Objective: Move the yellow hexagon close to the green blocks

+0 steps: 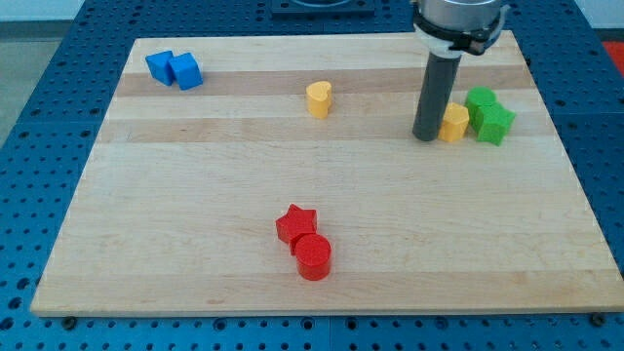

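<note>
The yellow hexagon sits at the view's upper right, touching or nearly touching the two green blocks: a green cylinder and a green star just to its right. My tip stands right against the hexagon's left side. The dark rod rises from there to the arm at the view's top.
A yellow heart lies left of my tip at the upper middle. Two blue blocks sit at the upper left. A red star and a red cylinder sit at the lower middle. The wooden board ends near the green blocks.
</note>
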Available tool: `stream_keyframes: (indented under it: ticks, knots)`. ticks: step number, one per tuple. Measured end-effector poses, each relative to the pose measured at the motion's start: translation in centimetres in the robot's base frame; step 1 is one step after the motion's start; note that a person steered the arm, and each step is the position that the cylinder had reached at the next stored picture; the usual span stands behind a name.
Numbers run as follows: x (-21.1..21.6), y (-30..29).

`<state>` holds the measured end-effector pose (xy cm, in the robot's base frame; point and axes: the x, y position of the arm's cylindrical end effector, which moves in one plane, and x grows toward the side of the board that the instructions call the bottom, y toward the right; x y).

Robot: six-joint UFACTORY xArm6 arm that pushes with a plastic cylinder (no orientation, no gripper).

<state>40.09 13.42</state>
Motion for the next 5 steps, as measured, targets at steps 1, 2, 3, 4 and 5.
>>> stream_keyframes:
  ticks: [1, 2, 3, 4, 5]
  knots:
    - [0.0, 0.3]
    - [0.0, 0.3]
    - [0.0, 0.8]
    - [0.0, 0.3]
    - [0.0, -1.3]
